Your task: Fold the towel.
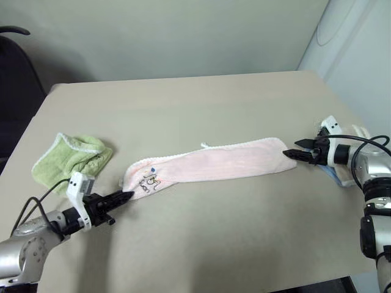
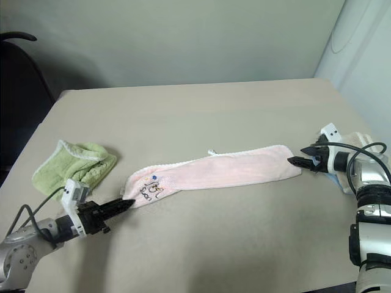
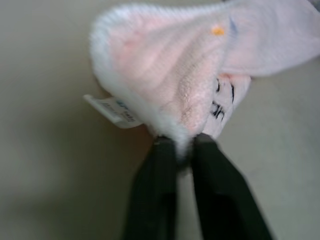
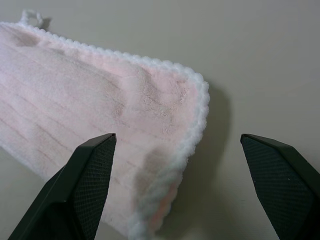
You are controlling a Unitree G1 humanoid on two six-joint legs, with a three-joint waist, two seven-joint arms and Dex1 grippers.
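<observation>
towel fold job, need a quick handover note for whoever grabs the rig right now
Left tool: shut on the pink towel at its end with the embroidered mark.
Right tool: open, straddling the towel's other end, not gripping yet.
Towel: lies stretched in a long strip across the table, already narrowed lengthwise.
Green cloth: bunched beyond the left tool, not part of the job.
Done: one end pinched.
Left: close the right tool on its end, then bring the ends together.

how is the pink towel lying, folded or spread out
Folded lengthwise into a long strip: the towel lies narrow on the table, layers doubled at the end.
</observation>
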